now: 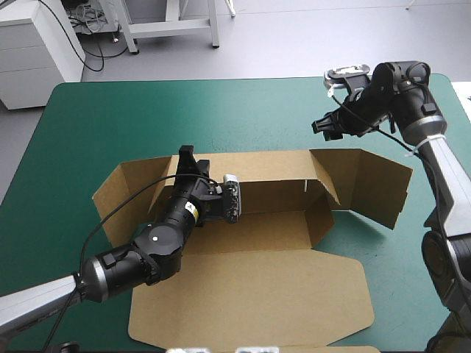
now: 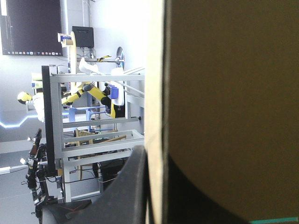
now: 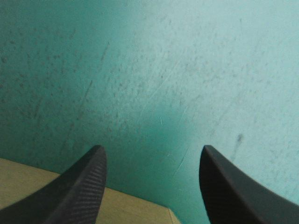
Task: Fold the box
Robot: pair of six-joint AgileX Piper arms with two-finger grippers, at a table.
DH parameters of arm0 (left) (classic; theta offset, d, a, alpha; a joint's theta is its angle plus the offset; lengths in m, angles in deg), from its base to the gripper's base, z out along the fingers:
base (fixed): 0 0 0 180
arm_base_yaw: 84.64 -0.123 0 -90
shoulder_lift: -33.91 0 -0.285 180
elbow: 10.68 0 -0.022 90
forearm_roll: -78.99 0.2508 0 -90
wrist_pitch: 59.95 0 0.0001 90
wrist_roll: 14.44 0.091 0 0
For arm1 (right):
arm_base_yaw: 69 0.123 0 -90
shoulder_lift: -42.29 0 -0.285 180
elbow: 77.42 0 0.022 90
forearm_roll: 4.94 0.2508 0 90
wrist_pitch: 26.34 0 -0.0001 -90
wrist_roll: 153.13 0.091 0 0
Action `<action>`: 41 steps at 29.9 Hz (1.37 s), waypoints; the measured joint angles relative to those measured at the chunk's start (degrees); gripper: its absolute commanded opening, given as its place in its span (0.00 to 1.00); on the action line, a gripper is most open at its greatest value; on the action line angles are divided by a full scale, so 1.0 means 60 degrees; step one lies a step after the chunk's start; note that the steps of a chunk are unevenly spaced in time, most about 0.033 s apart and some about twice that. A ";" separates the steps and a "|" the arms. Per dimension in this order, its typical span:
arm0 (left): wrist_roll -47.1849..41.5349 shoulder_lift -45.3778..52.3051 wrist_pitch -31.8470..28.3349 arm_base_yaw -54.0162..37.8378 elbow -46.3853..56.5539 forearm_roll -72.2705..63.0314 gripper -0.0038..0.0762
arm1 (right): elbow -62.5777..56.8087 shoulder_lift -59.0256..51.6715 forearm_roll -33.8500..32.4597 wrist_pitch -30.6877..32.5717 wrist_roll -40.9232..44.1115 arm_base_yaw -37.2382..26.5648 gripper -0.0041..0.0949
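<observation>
The brown box (image 1: 257, 250) lies mid-table with its back wall raised, its side flaps angled up and its wide lid flat toward the front edge. My left gripper (image 1: 190, 163) sits at the left part of the back wall, shut on the wall's top edge. In the left wrist view the board (image 2: 233, 93) stands edge-on between the black fingers (image 2: 133, 186). My right gripper (image 1: 324, 126) hovers open above the cover, just beyond the box's back right corner. The right wrist view has its fingers (image 3: 88, 186) apart over the cover, with a strip of board (image 3: 131, 210) beneath them.
Teal-green cover (image 1: 110, 118) shows bare behind the box and to its left. The right flap (image 1: 375, 184) stands angled up near the table's right edge. The lid's front edge (image 1: 250, 340) reaches close to the table's front edge.
</observation>
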State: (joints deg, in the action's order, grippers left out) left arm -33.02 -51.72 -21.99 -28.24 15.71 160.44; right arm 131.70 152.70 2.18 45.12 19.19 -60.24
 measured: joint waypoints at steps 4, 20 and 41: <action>-0.0151 0.0000 -0.0028 0.0000 0.0000 0.0031 0.04 | -0.0850 -0.0177 -0.0010 -0.0067 -0.0010 0.0000 0.58; -0.0218 0.0000 -0.0099 0.0000 0.0001 0.0069 0.04 | -0.4285 -0.3077 0.0643 -0.0096 -0.1139 -0.0019 0.51; -0.0218 0.0000 -0.0342 0.0000 0.0001 0.0110 0.04 | -0.6284 -0.4769 0.2983 -0.0739 -0.3147 0.0719 0.47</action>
State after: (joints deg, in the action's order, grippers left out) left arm -34.33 -51.72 -24.05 -28.24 15.72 161.10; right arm 93.99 124.08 20.08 40.69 0.31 -55.93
